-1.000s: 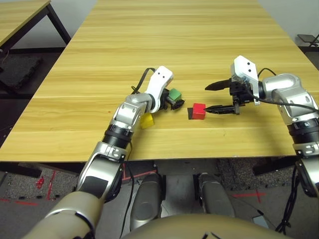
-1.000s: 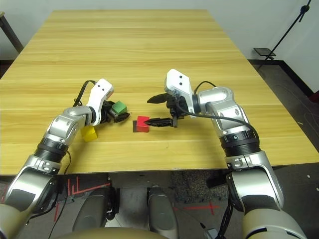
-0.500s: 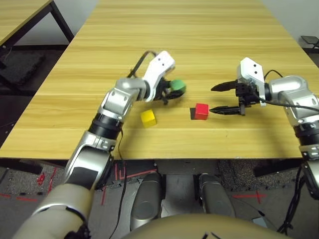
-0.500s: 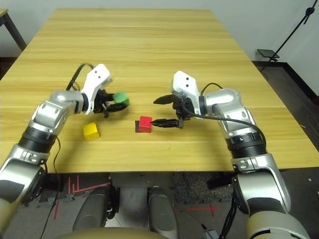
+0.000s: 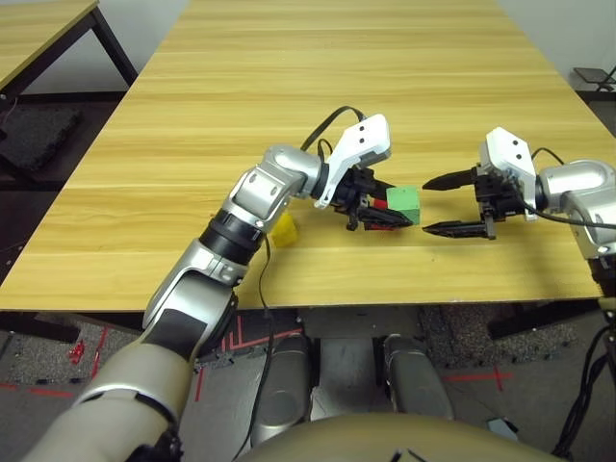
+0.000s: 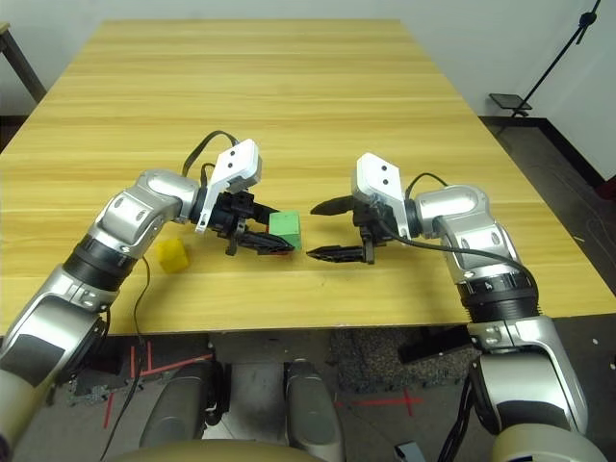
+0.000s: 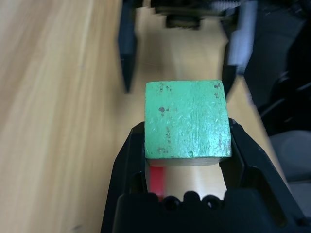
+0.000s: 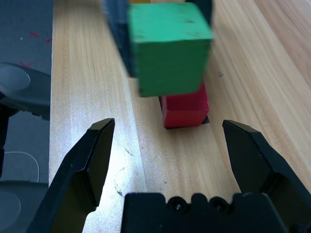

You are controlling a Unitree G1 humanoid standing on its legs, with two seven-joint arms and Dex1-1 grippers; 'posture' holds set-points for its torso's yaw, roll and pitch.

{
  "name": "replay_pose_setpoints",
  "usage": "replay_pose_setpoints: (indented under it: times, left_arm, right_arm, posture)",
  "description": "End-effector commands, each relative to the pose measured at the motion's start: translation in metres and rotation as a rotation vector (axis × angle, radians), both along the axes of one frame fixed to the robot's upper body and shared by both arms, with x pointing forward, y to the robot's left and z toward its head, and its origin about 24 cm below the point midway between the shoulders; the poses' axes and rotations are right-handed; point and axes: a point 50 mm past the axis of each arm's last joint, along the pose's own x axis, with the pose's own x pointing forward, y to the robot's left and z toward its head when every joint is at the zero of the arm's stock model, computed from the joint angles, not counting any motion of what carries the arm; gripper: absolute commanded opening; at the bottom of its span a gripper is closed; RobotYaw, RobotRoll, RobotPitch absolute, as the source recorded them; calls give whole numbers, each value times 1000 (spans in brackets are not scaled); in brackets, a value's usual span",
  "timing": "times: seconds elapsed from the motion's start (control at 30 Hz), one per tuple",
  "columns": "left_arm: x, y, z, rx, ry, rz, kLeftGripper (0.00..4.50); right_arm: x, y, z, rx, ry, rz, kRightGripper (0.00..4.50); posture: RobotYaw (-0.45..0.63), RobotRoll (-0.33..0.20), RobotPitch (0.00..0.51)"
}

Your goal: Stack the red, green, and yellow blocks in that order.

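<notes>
My left gripper (image 5: 397, 210) is shut on the green block (image 5: 402, 201), also seen in the left wrist view (image 7: 187, 126), and holds it right over the red block (image 8: 184, 109). I cannot tell whether the two blocks touch. Only slivers of red (image 5: 378, 204) show beside and under the green one. The yellow block (image 5: 284, 229) lies on the table behind my left forearm, apart from the others. My right gripper (image 5: 425, 206) stands open just right of the two blocks, its fingertips level with them and holding nothing.
A flat black patch (image 8: 187, 124) lies under the red block. The wooden table (image 5: 318, 77) stretches far ahead, and its front edge (image 5: 318, 306) is close in front of the blocks. A second table (image 5: 38, 29) stands at the far left.
My left arm has carried the green block from beside the yellow one rightward to over the red block. My right gripper has drawn back to the right, away from the red block, still open.
</notes>
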Motion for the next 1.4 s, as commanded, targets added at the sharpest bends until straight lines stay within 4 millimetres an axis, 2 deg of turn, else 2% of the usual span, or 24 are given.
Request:
replay_pose_setpoints:
  times: [0.03, 0.37, 0.93, 1.4]
  left_arm:
    - [7, -3, -2, 31, -43, -28, 2094]
    - [16, -1, -17, 70, -54, -54, 2094]
    - [27, 8, -26, 88, -80, -12, 2094]
    - [23, 7, -31, 69, -48, -34, 2094]
  right_arm:
    - [-5, -3, 6, 14, -12, -17, 4500]
    - [-11, -7, 8, 21, -10, -63, 4500]
    - [-15, -7, 12, 25, -7, -87, 4500]
    - [-10, -7, 14, 17, -9, -89, 4500]
  posture:
    - [30, -72, 72]
    - [-9, -74, 83]
    - [-26, -87, 92]
    - [-7, -93, 96]
